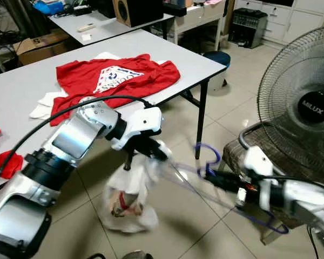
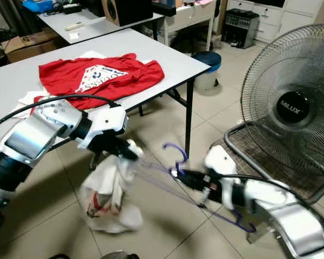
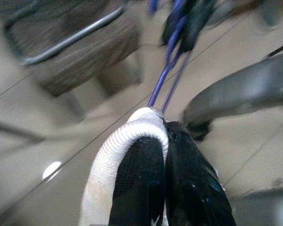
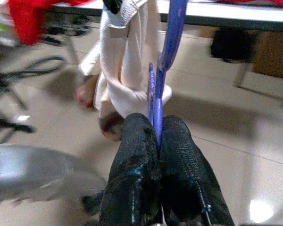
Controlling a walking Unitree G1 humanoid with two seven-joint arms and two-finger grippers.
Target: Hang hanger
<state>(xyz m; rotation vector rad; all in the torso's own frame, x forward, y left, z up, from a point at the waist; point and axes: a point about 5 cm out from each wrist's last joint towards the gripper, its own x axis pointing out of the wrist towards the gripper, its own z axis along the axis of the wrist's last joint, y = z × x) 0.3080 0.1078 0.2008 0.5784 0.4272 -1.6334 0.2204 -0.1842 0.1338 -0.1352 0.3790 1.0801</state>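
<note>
A blue wire hanger (image 1: 208, 162) hangs over the floor between my two arms, hook up, one shoulder poking into a white shirt (image 1: 130, 194) that droops toward the tiles. My left gripper (image 1: 151, 152) is shut on the shirt's ribbed collar (image 3: 127, 136) where the hanger's blue wire (image 3: 162, 82) enters it. My right gripper (image 1: 213, 177) is shut on the hanger near its hook; its fingers (image 4: 141, 155) pinch the blue wire (image 4: 172, 33). The white shirt (image 4: 125, 70) dangles beyond them.
A white table (image 1: 38, 81) at the left carries a red shirt (image 1: 116, 78) and more red cloth at its near edge. A standing fan (image 1: 302, 113) with a woven stool (image 1: 259, 156) under it is at the right. A blue bin (image 1: 216, 59) sits behind the table leg.
</note>
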